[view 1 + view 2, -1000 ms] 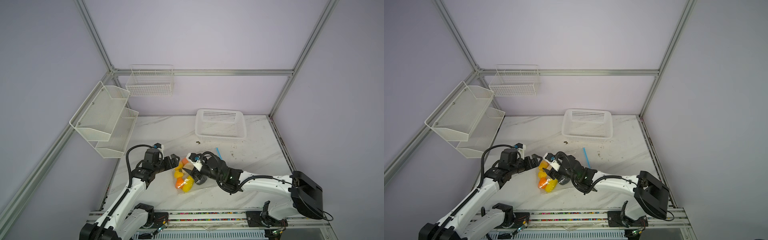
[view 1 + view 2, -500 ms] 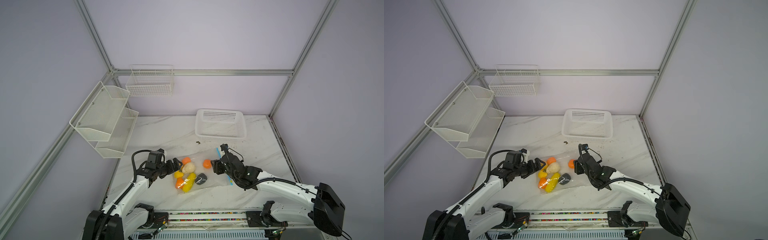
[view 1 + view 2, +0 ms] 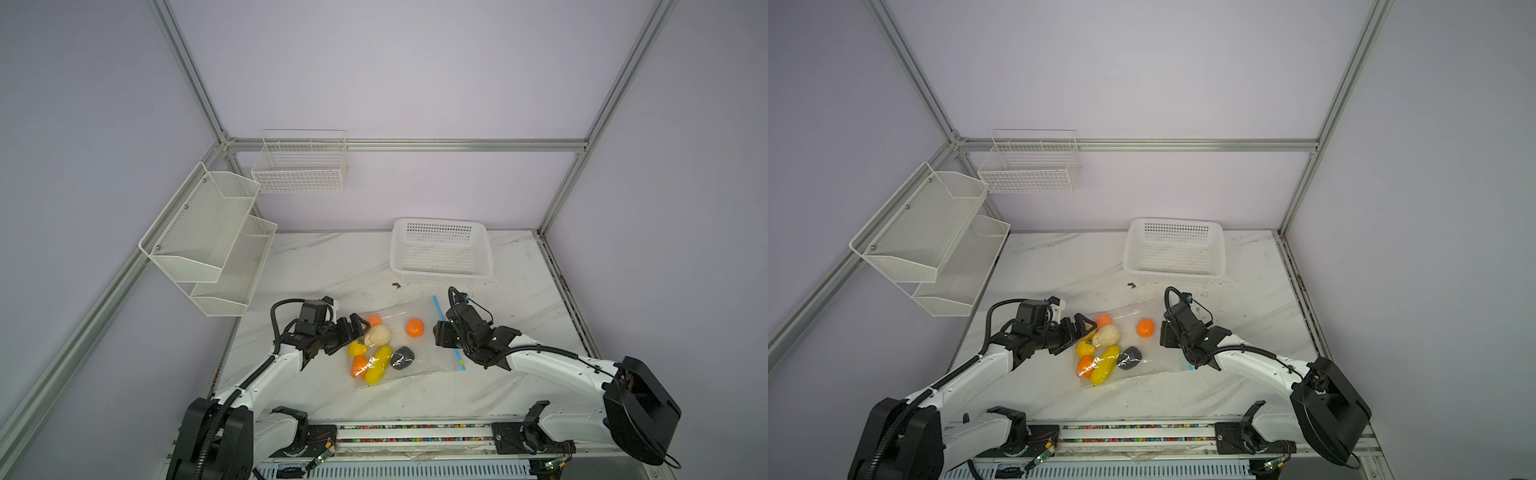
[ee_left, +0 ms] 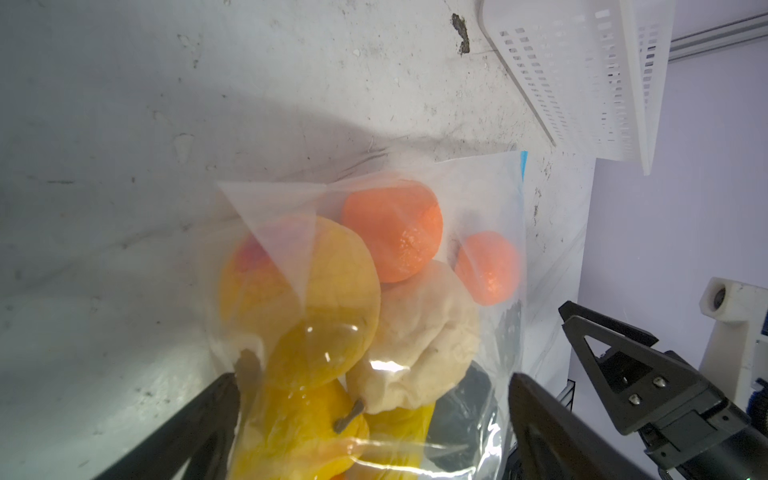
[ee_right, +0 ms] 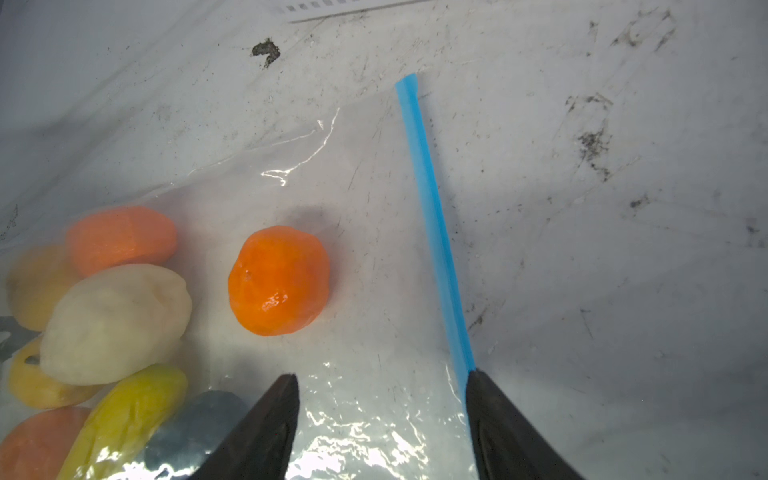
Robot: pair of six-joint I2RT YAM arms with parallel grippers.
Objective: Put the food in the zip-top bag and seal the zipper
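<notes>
Bag (image 3: 428, 332) lies flat mid-table (image 3: 332, 266), food (image 3: 376, 353) inside, bunched at its L end. One orange ball (image 3: 414, 327) sits apart, nr the zipper (image 5: 432, 208). L gripper (image 4: 372, 380) is spread wide, straddling the bag's closed end, nothing pinched. R gripper (image 5: 380, 378) has fingers apart over flat plastic, one tip covering the zipper. Slider (image 3: 462, 363) is at the near end. Black lump (image 5: 195, 428) is cut off. Basket (image 3: 440, 272) is well clear behind.
</notes>
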